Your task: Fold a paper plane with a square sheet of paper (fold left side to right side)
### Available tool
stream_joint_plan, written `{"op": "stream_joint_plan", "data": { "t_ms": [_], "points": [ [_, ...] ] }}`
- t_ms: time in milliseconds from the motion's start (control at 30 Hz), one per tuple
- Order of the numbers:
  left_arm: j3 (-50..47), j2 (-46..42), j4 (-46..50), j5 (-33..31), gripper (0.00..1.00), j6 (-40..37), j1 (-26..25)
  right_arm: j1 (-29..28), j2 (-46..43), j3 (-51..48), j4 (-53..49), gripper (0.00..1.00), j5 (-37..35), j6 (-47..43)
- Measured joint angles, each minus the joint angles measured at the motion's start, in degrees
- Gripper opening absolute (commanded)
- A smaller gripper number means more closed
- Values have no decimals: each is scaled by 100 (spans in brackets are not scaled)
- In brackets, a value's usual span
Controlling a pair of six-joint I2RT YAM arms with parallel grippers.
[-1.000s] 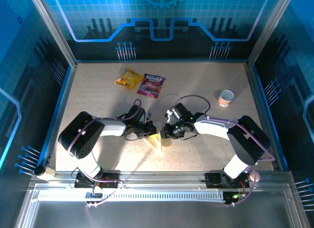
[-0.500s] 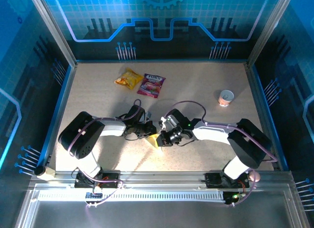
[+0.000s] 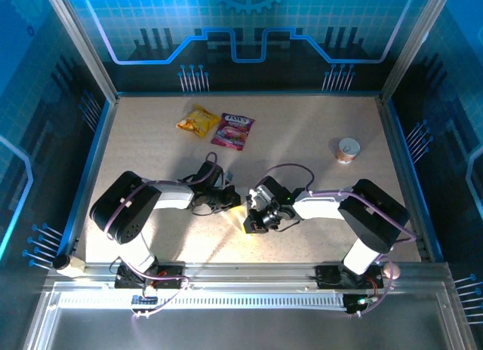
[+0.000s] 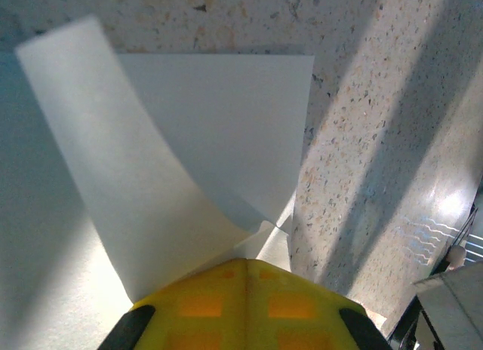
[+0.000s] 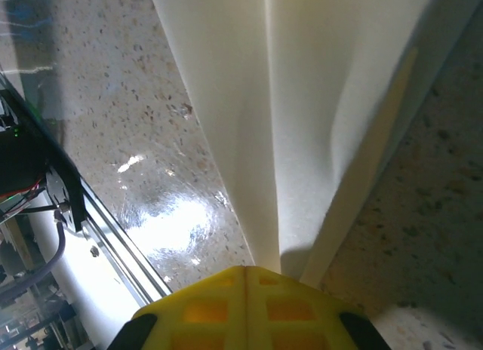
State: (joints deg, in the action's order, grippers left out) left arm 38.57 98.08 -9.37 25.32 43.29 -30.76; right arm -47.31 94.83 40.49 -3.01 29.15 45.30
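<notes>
While the left fingers clamp the paper plane, the right fingers pinch it too.

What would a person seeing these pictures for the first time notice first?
At the table's near middle, the left gripper and right gripper are both shut on a folded white paper. Behind lie a yellow packet and a pink packet, with a small cup at the right.

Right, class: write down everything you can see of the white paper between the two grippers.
The paper is plain, thin, white, unmarked and part-folded: one flap curls up off a layer lying flat on the speckled table. The right wrist view shows a long straight crease. The left gripper and the right gripper are each shut on it.
</notes>
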Motion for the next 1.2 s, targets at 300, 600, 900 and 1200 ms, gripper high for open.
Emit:
{"op": "stream_joint_plan", "data": {
  "t_ms": [300,600,900,1200],
  "points": [
    [7,0,7,-2,0,0,0,0,109,-107,245,2,4,83],
    [7,0,7,-2,0,0,0,-4,120,-120,271,2,4,107],
    [28,2,48,-17,0,0,-7,-26,120,-160,334,2,-4,127],
    [28,2,48,-17,0,0,-15,-76,-94,-245,271,3,-20,186]
  ]
}}
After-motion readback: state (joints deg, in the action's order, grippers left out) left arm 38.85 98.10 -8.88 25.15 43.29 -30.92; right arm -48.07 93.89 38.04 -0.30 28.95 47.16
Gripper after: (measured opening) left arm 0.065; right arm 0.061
